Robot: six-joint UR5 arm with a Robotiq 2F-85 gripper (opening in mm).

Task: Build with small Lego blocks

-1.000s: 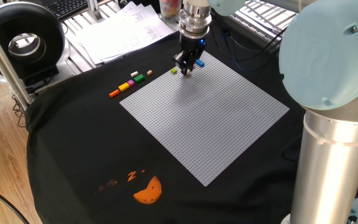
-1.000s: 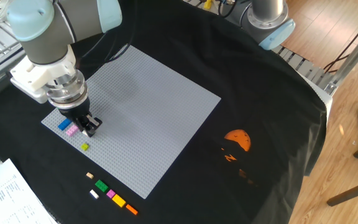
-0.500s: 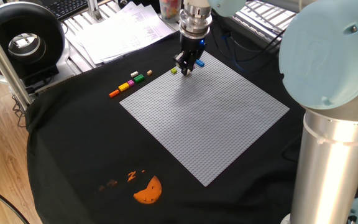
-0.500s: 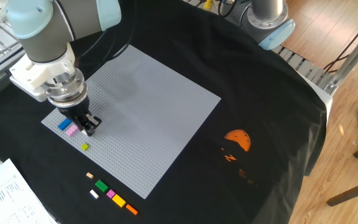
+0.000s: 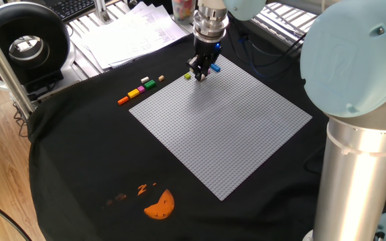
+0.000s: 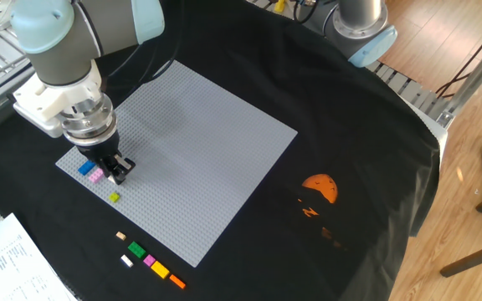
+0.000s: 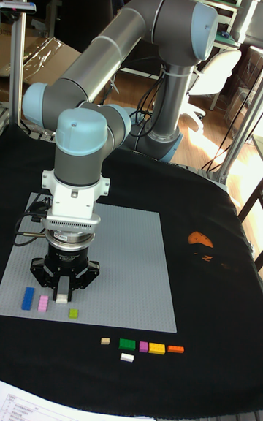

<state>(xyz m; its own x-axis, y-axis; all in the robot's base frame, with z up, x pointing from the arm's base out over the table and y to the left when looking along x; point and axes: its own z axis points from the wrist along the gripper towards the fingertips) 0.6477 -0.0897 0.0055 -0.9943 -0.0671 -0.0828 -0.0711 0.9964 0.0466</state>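
White brick (image 7: 63, 294) between pincer (image 7: 64, 291) fingers, clearest in tall view

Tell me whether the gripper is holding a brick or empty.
Holding: the gripper is shut on a white brick between its fingertips, low over the grey baseplate, beside the pink brick.

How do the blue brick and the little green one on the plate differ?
The blue brick is long and narrow; the green brick is short, roughly square. Blue sits left of the gripper, beside a pink brick; green lies nearer the plate edge, alone. Both sit on the plate.
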